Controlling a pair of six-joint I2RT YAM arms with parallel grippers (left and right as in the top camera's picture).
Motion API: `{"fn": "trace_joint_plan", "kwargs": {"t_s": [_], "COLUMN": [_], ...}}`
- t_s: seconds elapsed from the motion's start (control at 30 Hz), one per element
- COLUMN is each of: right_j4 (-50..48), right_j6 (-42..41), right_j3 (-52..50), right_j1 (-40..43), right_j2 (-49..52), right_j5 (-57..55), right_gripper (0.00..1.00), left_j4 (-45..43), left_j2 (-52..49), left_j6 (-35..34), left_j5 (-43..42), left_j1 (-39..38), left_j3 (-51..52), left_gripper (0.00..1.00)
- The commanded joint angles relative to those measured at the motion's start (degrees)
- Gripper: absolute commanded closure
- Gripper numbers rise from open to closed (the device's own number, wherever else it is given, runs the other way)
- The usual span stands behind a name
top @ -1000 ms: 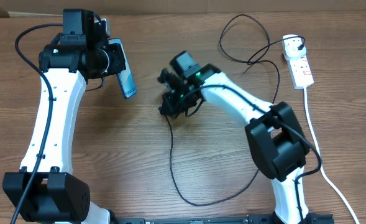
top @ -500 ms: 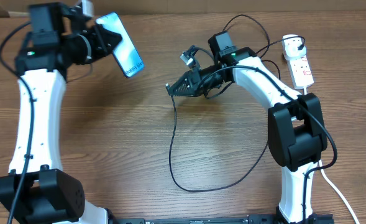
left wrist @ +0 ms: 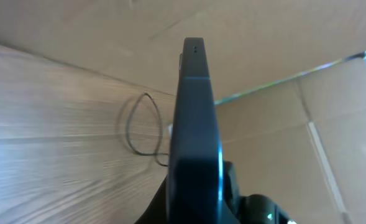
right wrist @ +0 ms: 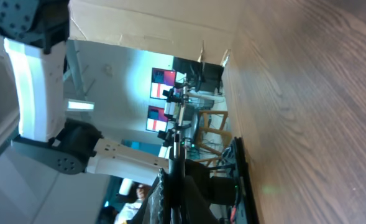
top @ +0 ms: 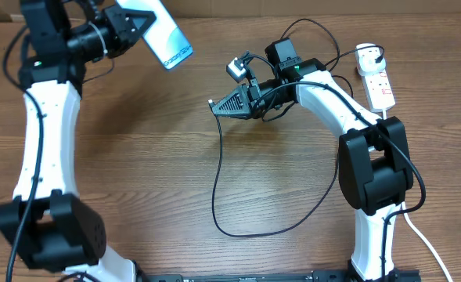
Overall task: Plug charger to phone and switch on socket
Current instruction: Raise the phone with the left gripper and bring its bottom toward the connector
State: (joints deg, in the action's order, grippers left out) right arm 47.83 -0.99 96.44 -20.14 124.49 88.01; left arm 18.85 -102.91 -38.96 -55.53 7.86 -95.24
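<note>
Charger (top: 217, 176): long thin black cable, limp and light, looping across the table (top: 136, 180) from the white plug adapter (top: 369, 53) seated in the socket (top: 379, 84) at far right. Connector tip (top: 211, 104) up clear of the wood, poking out leftward from the right gripper (top: 219, 106). Jaws closed on the cable right behind the tip; edge-on in the right wrist view, just a thin dark line between pressed fingers. Judged floppy everywhere except the short stiff tip, so best held close behind the tip, as here; any further back and likely to droop and miss the port. Small plug, easy to bend if forced at an angle. Phone (top: 163, 39): slim, rigid, smooth, probably slippery on the glass. Held high at upper left, well apart from the tip, tilted, teal screen facing the overhead camera. Clamped by one long side by the left gripper (top: 128, 25), jaws tight across it, free end pointing toward the middle of the table. Only the narrow dark edge visible in the left wrist view; charging port not discernible. Next, by judgement: bring tip and free end together, line up square, push gently. Socket flat on the table, red switch marks on top, thick white cord (top: 398, 184) trailing toward the near edge; switch position too small to tell.
</note>
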Motion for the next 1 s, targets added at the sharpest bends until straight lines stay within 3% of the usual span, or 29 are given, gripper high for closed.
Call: {"fn": "trace_joint_plan", "kwargs": {"t_s": [0.0, 0.13, 0.23, 0.63, 0.97], "right_j4": [1.11, 1.81, 1.16, -2.21, -2.32], "right_j6": [0.66, 0.87, 0.85, 0.61, -0.48], "right_j3": [1.62, 1.62, 1.64, 1.66, 1.66], "right_j1": [0.07, 0.07, 0.07, -0.22, -0.59], "right_j2": [-0.98, -1.73, -2.25, -2.47, -2.47], "right_j5": [1.95, 1.95, 1.95, 1.92, 1.92], "right_gripper": [0.96, 0.96, 0.96, 0.96, 0.96], "left_j4": [-3.85, -17.33, -22.38, -23.63, -23.34], "left_j2": [-5.07, -11.13, -14.56, -18.29, -18.32], "left_j6": [-12.24, -20.63, -26.51, -26.82, -22.25], "left_j5": [-5.75, -16.00, -18.47, -26.29, -27.19], "left_j1": [-0.37, -0.46, -0.50, -1.62, -2.75], "left_j3": [-0.76, -0.76, -0.76, -0.76, -0.74], "left_gripper": [0.96, 0.96, 0.96, 0.96, 0.96]}}
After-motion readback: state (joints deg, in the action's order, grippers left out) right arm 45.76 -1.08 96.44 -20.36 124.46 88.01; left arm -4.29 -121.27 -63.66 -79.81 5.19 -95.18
